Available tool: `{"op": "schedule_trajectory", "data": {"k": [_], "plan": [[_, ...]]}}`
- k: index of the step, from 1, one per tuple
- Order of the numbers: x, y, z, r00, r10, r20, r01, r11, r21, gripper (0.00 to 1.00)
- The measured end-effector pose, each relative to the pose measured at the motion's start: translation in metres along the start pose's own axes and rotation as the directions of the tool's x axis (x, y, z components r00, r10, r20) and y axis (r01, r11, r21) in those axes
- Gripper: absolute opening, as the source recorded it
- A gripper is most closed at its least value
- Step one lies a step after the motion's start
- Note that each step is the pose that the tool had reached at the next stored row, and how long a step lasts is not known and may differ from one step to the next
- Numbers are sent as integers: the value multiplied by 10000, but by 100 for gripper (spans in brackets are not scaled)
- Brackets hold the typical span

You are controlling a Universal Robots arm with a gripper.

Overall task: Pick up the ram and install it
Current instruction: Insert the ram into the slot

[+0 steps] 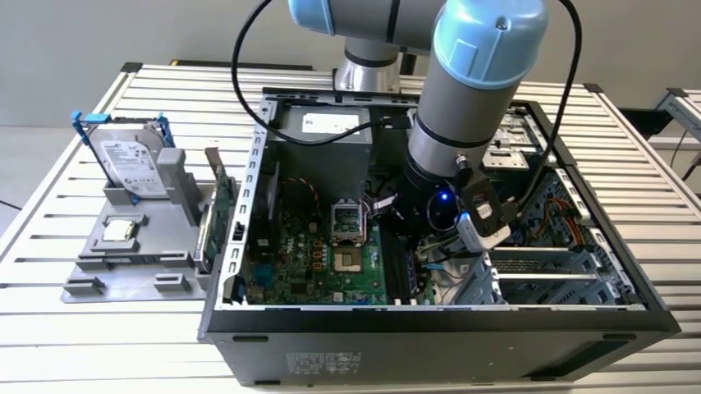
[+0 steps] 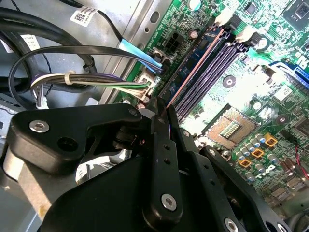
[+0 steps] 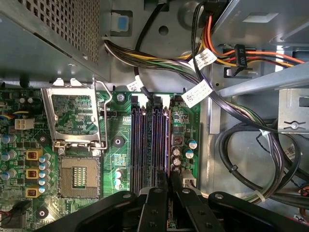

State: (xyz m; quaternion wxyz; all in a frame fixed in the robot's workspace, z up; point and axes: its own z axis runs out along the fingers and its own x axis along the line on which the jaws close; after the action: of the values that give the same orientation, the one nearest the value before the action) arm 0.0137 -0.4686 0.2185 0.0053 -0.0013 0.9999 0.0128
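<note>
Black fingers (image 2: 161, 121) closed on the ram (image 2: 190, 72), held edge-on directly over the memory slots (image 3: 150, 140) inside the open computer case (image 1: 235, 213): insertion step in hand; seating likely calls for exact alignment and a straight press down.

Slatted white metal table (image 1: 77, 345); plain grey wall (image 1: 110, 33) behind; even light.
</note>
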Motion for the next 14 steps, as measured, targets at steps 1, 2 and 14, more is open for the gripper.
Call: {"op": "schedule_trajectory", "data": {"k": [1,2,14], "plan": [[0,0,0,10000,-1,0,1,10000,0,0],[0,0,0,10000,0,0,0,10000,-1,0],[1,0,-2,10000,1,0,-1,10000,2,0]]}}
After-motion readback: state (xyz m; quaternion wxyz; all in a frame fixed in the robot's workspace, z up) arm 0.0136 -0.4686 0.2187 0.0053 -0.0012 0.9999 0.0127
